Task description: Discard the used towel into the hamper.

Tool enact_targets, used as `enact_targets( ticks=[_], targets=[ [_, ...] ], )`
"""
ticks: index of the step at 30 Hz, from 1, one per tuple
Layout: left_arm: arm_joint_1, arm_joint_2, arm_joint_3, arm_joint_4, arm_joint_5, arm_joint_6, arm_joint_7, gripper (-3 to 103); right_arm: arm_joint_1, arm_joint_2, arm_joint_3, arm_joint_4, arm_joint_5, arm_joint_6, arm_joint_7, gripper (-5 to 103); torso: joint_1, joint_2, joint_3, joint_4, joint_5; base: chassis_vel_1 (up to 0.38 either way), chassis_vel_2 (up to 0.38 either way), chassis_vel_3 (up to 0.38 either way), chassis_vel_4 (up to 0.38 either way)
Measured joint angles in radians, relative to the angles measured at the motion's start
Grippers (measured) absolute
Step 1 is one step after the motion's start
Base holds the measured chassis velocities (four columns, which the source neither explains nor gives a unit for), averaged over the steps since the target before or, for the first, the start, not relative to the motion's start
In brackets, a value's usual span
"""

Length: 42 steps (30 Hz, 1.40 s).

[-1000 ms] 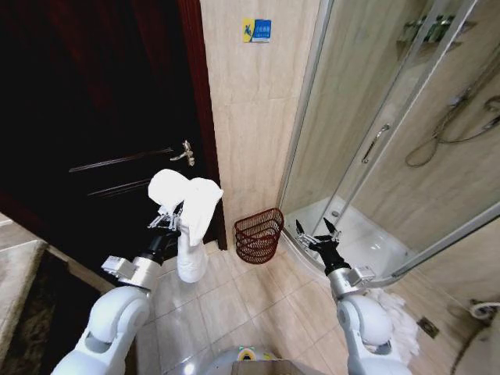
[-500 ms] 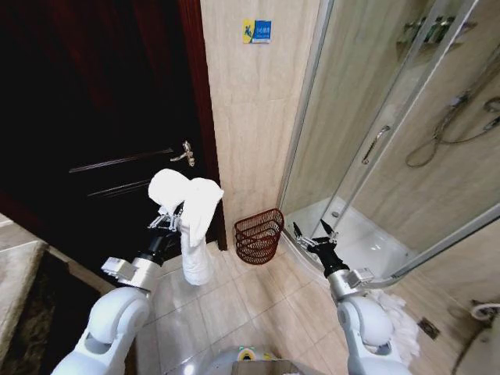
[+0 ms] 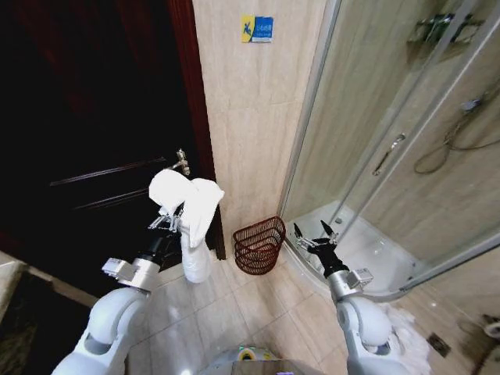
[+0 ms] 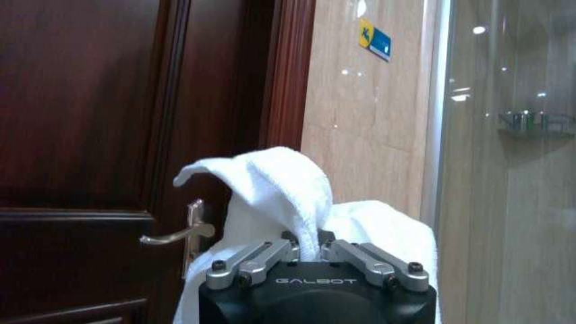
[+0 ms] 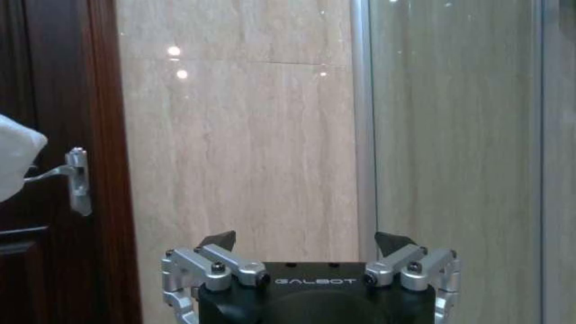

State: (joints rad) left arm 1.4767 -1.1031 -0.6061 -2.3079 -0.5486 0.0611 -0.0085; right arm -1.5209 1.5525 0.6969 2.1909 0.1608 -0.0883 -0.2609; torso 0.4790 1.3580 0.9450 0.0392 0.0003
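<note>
- The left gripper [image 3: 173,219] is held up in front of the dark wooden door [image 3: 86,141], to the left of the hamper [image 3: 258,244] and well above it, its fingers pinched together on the white towel [image 3: 190,215].
- The towel drapes over that gripper in two humps, and one long fold hangs down toward the tiled floor [image 3: 226,312].
- The right gripper [image 3: 316,237] hovers to the right of the hamper, well above its rim, with its fingers spread apart and nothing between them.
- The hamper, a reddish-brown wire basket, stands on the floor against the beige tiled wall [image 3: 250,117], between the door frame and the glass shower enclosure [image 3: 391,156].
- High above the hamper a small blue sign [image 3: 257,28] is fixed to the wall.
</note>
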Motion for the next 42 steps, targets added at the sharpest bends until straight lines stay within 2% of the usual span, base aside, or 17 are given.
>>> enact_targets(
  ticks=[6, 10, 35, 39, 42],
  targets=[
    [0.005, -0.005, 0.001, 0.001, 0.008, -0.003, 0.015, 7, -0.005, 0.0, -0.005, 0.002, -0.004, 0.003, 0.022, 100, 0.0, 0.0, 0.0, 0.0, -0.0001, -0.084, 0.082, 0.086, -0.094],
    [0.008, -0.009, 0.0, 0.007, 0.046, -0.006, 0.033, 7, -0.008, -0.002, -0.007, 0.005, -0.006, 0.003, 0.031, 100, 0.0, 0.001, 0.001, 0.0, -0.0002, -0.05, 0.038, 0.03, -0.035],
    [0.009, -0.029, 0.015, 0.037, 0.064, -0.023, 0.051, 7, -0.001, -0.006, -0.01, 0.014, -0.008, -0.005, 0.035, 100, 0.001, 0.002, 0.001, -0.0002, -0.0005, -0.05, -0.053, -0.05, -0.051],
    [0.021, -0.041, 0.019, 0.04, 0.074, -0.029, 0.06, 7, 0.001, -0.005, -0.013, 0.014, -0.011, -0.006, 0.035, 100, -0.005, -0.009, -0.004, -0.0005, -0.0003, -0.086, -0.11, -0.089, -0.112],
    [0.028, -0.049, 0.019, 0.046, 0.082, -0.035, 0.066, 7, 0.003, -0.002, -0.017, 0.014, -0.017, -0.006, 0.035, 100, -0.016, -0.033, -0.017, -0.0002, -0.0002, -0.025, -0.016, -0.016, -0.021]
  ],
)
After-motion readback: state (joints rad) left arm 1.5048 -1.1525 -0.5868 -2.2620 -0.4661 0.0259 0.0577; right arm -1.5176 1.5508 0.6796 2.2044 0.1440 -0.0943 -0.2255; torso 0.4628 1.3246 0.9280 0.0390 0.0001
